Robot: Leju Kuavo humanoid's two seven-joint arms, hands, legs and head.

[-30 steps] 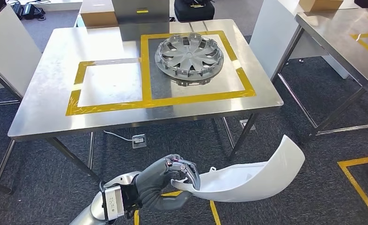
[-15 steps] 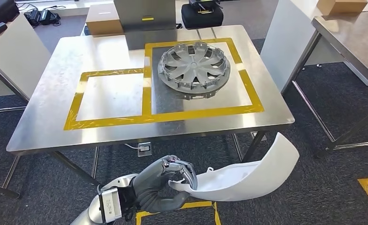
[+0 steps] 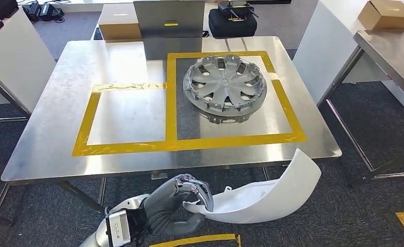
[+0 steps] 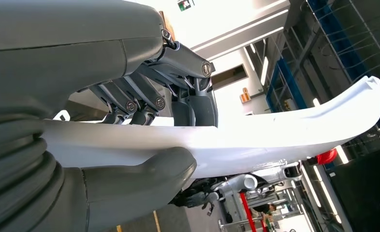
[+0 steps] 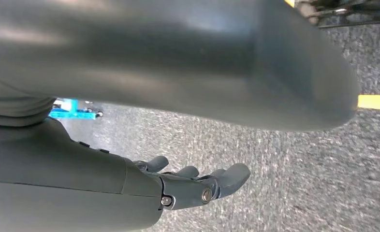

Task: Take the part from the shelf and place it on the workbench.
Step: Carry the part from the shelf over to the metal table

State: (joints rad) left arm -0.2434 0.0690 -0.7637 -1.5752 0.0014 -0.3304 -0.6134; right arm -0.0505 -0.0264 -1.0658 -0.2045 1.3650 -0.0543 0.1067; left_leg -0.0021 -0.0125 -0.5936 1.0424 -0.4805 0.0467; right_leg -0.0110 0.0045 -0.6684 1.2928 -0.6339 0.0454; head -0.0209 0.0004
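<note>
Left hand [image 3: 177, 206]: lower centre of the head view, fingers [image 3: 199, 189] curled over the near end of the white part [image 3: 264, 198], thumb underneath. The left wrist view confirms the grip, with dark fingers [image 4: 188, 104] above the white strip [image 4: 255, 140] and the thumb below it.

White part: a long curved shell, held off the floor, running from the hand toward the lower right of the frame and rising to a tip just below the bench edge. Not yet over the bench.

Right hand [image 5: 197, 186]: hanging over grey carpet, holding nothing, fingers loosely apart.

Bench [image 3: 46, 134]: steel top, now larger and lower in the frame than in the two earlier pictures. The whole scene has shifted together, so the camera has moved: the robot has walked closer. The hand and part keep their place in the frame.

Yellow tape squares [image 3: 87, 126]: the left one is bare steel.

Hubcap [image 3: 224, 87]: grey, lying in the right square.

Cardboard box [image 3: 118, 21] and dark case [image 3: 233, 23]: beyond the far edge of the bench, upper centre.

Judgement: carrying step nearly done. Lifting the part over the near edge and setting it down remains, most likely in the bare left square.
</note>
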